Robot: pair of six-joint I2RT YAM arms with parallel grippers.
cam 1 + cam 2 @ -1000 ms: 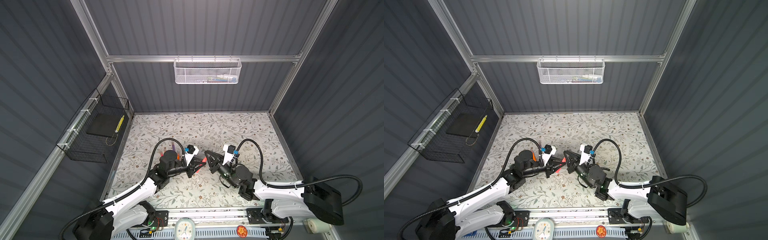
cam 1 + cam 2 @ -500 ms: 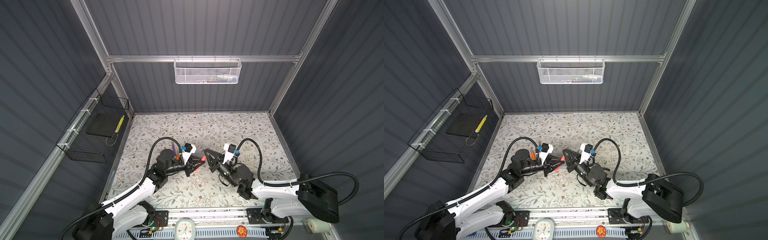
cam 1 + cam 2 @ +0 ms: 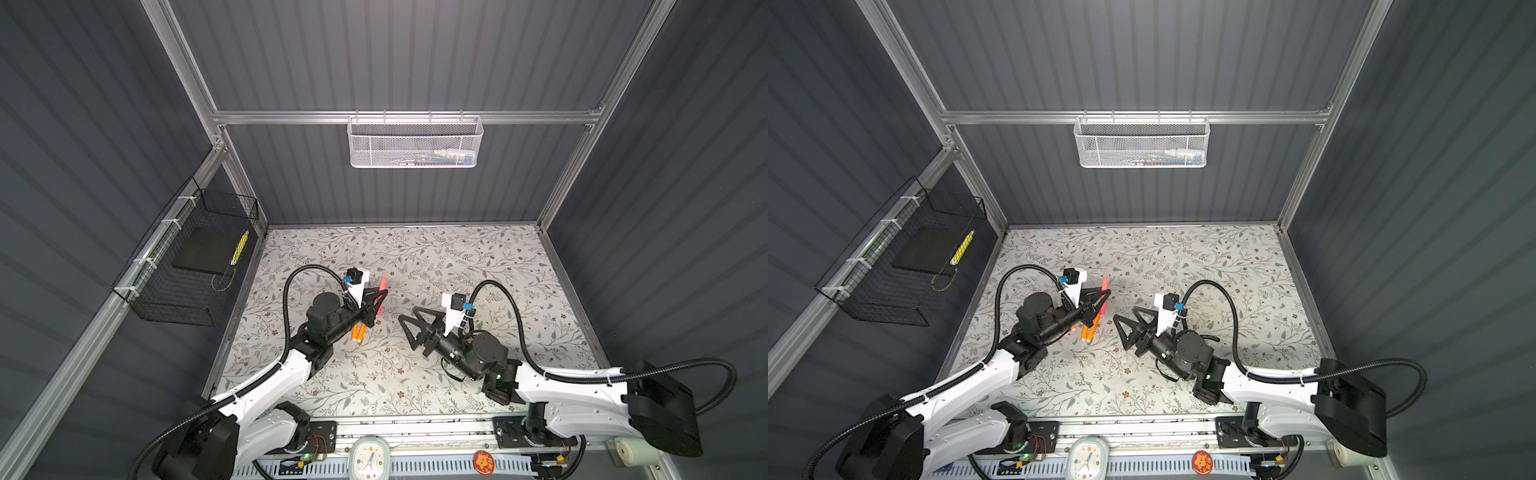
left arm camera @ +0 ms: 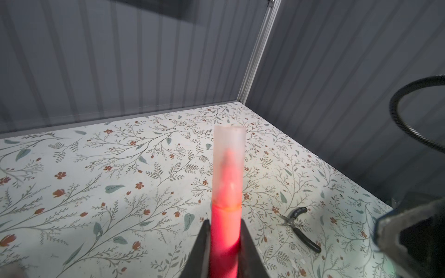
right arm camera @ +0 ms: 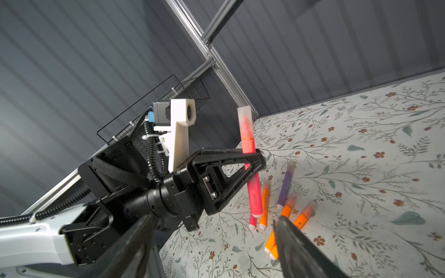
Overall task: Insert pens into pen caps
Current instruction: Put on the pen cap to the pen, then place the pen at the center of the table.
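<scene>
- The left gripper is clenched on a pink-red pen, which it holds off the floral table. The pen stands nearly upright.
- A translucent pen cap sits on the pen's upper end, above the left gripper.
- The right gripper is released and empty. It faces the left gripper and is close to it.
- Loose pens lie on the table just below the left gripper: several orange and one purple.
- A white mesh basket hangs on the back wall, well beyond the left gripper. A few small items lie at one end of it, too small to tell.
- A black wire basket hangs on the side wall, to the left gripper's outer side. It holds a dark flat slab and a slim yellow thing.
</scene>
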